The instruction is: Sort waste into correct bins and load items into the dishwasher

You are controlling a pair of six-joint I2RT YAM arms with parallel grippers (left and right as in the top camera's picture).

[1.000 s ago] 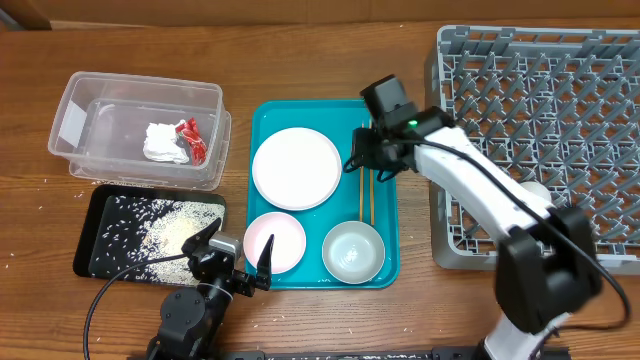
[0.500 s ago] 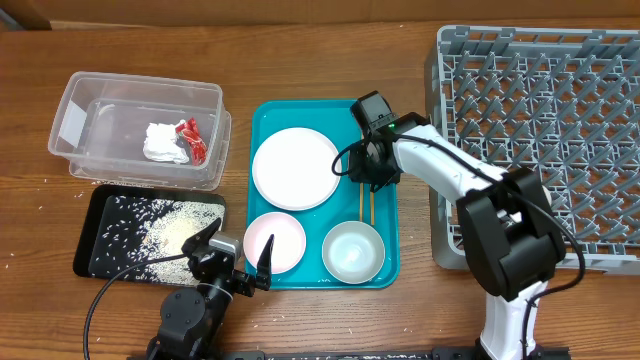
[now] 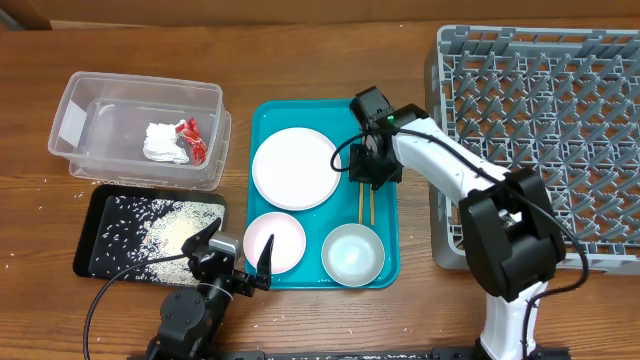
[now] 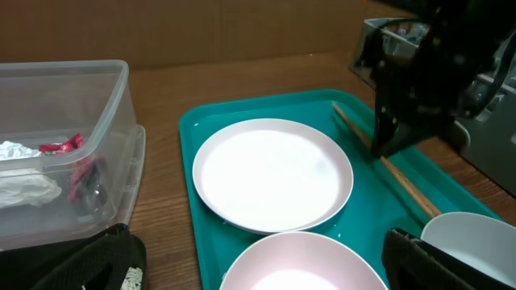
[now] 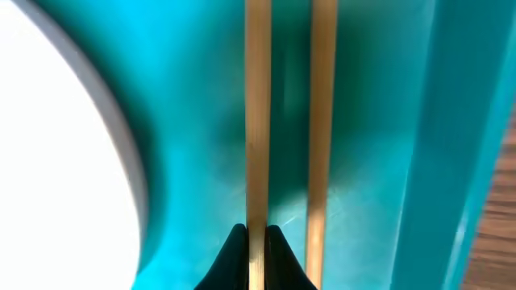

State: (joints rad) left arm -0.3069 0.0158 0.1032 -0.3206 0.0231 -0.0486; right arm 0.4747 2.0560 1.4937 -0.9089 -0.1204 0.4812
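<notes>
Wooden chopsticks (image 5: 258, 121) lie together on the teal tray (image 5: 379, 97); your right fingers (image 5: 232, 262) pinch only one, so lifting may strand or flick its twin. Left fingers (image 4: 439, 262) hang spread, empty.

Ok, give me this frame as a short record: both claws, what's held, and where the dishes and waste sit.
left claw: open, empty, near the black tray
right claw: shut on one chopstick on the teal tray
other chopstick: alongside, not gripped
plate, pink bowl, white bowl: in the teal tray
tissue wad, red wrapper: in the clear tub
rice grains: in the black tray
</notes>
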